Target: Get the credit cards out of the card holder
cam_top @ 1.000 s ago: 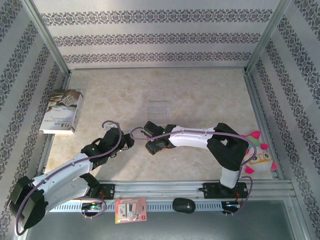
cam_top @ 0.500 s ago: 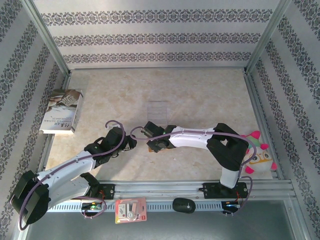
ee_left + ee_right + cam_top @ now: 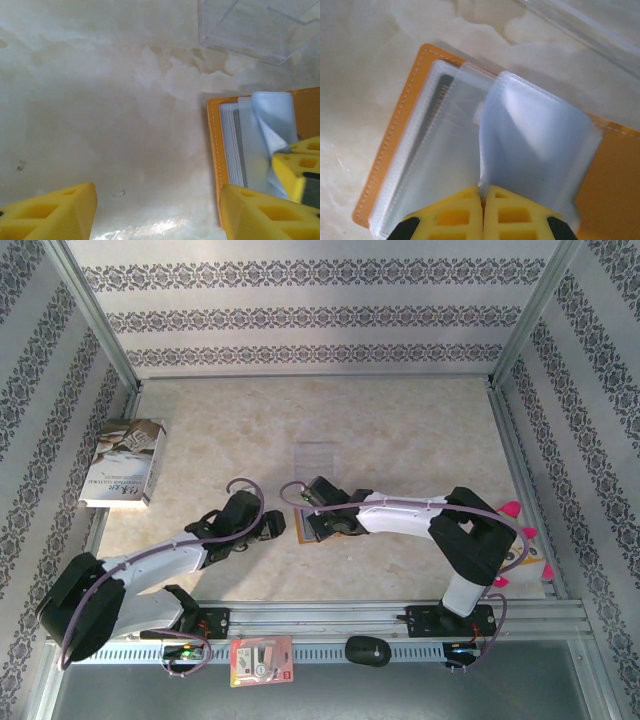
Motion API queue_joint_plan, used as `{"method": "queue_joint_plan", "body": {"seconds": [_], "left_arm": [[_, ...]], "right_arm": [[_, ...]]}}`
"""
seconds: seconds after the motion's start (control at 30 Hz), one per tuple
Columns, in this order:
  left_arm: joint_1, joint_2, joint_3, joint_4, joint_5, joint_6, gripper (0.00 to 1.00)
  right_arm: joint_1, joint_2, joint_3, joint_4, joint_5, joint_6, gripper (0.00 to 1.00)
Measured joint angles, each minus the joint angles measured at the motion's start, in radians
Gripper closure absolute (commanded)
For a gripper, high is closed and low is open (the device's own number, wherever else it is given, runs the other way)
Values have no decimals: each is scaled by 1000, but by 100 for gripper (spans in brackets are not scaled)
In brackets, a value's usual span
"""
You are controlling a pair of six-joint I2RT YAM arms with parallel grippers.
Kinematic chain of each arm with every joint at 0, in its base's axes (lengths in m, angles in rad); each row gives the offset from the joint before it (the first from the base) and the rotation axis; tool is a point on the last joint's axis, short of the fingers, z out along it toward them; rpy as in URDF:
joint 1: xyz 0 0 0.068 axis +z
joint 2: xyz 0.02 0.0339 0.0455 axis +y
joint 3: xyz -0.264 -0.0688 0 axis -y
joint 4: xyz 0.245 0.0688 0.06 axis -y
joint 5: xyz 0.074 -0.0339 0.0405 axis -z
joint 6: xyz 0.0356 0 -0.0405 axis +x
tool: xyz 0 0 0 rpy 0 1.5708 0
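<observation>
**Card holder open at the table's six o'clock: one gripper waits, the other pinches a pocket.**

The left gripper [image 3: 157, 215] hangs at the holder's nine o'clock over bare table [image 3: 100, 100]. Its jaws are spread wide with nothing between them, probably so it is ready to pin the cover or receive a card. The orange card holder [image 3: 395, 135] lies flat and open, with the clear stand [image 3: 250, 30] at its twelve o'clock. A lettered credit card [image 3: 442, 97] shows through the stacked pockets and is not yet out. The right gripper [image 3: 482, 200] reaches in from three o'clock and has its fingertips pressed together on one pocket leaf [image 3: 540, 140]. It curls the leaf up off the stack, seemingly to bare the card beneath.
</observation>
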Motion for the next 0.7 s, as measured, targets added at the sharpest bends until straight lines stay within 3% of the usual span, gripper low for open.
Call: {"method": "queue_joint_plan", "body": {"seconds": [0.4,0.7], "left_arm": [[-48,195,101,82,27,19,35],[-52,194,109,81,12,22,35]], "right_arm": [[-119,-118,-173,192,-200,185,100],[-154,-133,-194,330,-387,315,100]]}}
